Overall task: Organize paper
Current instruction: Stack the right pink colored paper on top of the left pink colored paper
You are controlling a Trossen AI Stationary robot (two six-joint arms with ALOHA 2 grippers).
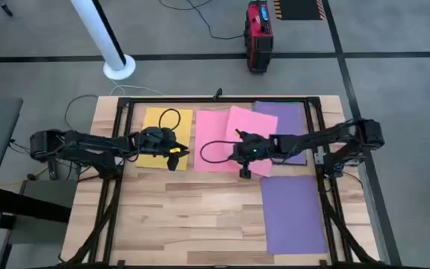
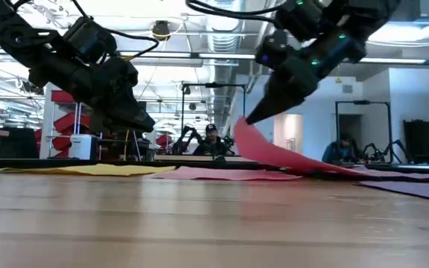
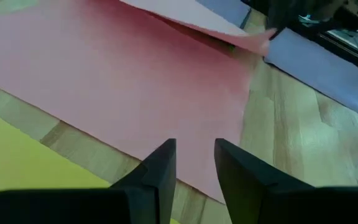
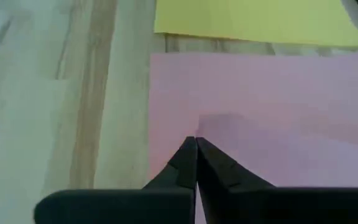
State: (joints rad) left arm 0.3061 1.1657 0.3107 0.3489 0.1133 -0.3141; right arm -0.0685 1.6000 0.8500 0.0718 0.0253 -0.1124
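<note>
Right gripper pinched shut on the corner of the upper pink rectangular paper sheet, lifting that corner off the table.

Its fingers meet with no gap over the sheet, which slopes up from the wooden slatted tabletop and partly overlaps a second pink sheet lying flat. The left gripper hovers with a narrow gap between its fingers, holding nothing, at the edge of the yellow rectangular paper sheet beside the flat pink one. One purple sheet lies at the table's far right, partly under the right arm; another purple sheet lies nearer the front edge.
</note>
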